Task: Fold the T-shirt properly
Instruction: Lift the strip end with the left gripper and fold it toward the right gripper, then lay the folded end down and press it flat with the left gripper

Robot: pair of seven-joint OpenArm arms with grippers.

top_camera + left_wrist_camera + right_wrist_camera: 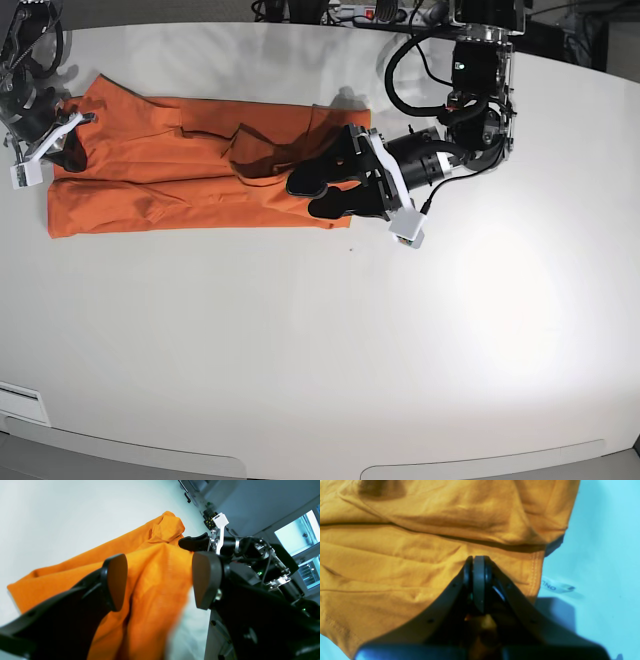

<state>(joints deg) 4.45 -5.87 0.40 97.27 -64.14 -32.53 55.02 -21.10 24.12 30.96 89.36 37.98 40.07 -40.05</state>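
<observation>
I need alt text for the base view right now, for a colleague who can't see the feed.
An orange T-shirt lies folded into a long horizontal strip across the far part of a white table. The left gripper, jaws open, sits over the strip's right end. The right gripper is at the strip's left end, its jaws too small to judge here.

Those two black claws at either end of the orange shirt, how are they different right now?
The left gripper has its fingers spread wide apart, while the right gripper has its fingers pressed flat together. The left gripper sits at one end of the T-shirt with cloth between its open fingers; the right gripper is at the opposite end, over the shirt near its stitched edge, and whether it pinches cloth is unclear. Both are black and are held well above the white table.
</observation>
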